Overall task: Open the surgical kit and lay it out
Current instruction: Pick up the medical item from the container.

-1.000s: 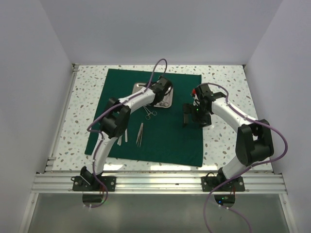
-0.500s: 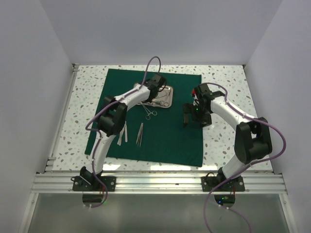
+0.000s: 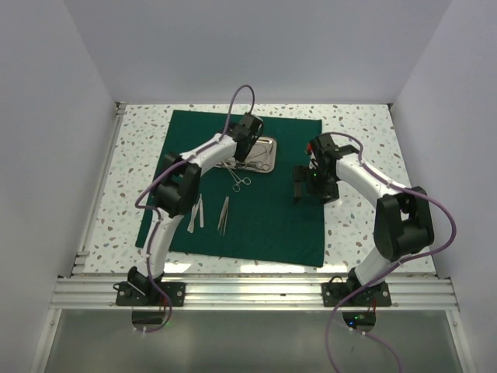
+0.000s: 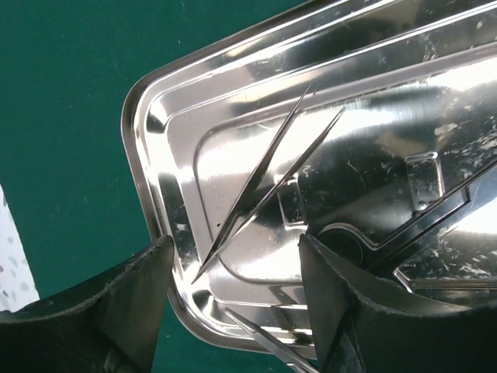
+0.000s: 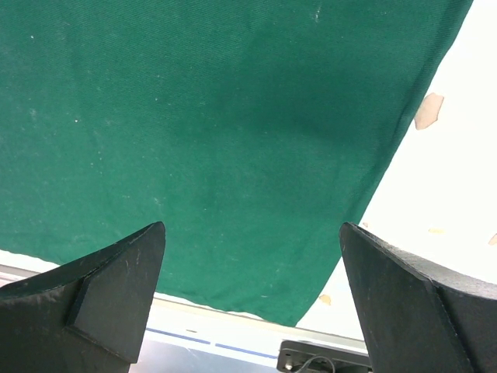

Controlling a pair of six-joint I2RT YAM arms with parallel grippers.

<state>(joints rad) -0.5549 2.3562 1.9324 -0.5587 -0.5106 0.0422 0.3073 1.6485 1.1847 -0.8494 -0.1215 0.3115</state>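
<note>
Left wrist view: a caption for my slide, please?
Open left end effector poised over tweezers lying in the steel tray.

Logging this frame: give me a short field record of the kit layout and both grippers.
cloth: green cloth spread flat on the speckled table
tray: steel tray on the cloth's far part
in tray: tray tweezers, lying between the left fingers, not gripped
on cloth: scissors; laid-out tweezers; pale slim instruments
left gripper: open, low over the tray
right gripper: open, holding nothing, above the cloth near its right edge
</note>
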